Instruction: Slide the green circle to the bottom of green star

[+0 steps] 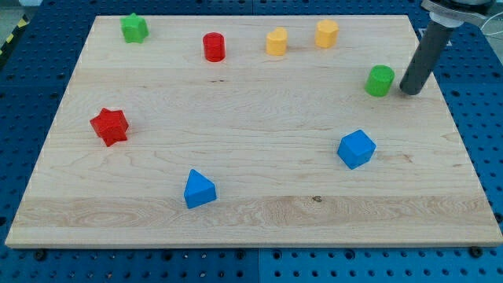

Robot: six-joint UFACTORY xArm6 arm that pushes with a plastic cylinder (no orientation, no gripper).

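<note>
The green circle (380,80), a short cylinder, stands on the wooden board (251,212) at the view's right. The green star (134,28) sits at the view's top left corner of the board, far from the circle. My tip (410,90) is the lower end of a dark rod that comes down from the view's top right. It rests just to the right of the green circle, with a narrow gap between them.
A red cylinder (214,46) and two yellow blocks (277,41) (327,34) stand along the view's top. A red star (109,126) is at the left. A blue triangle (198,189) and a blue block (357,148) lie lower down.
</note>
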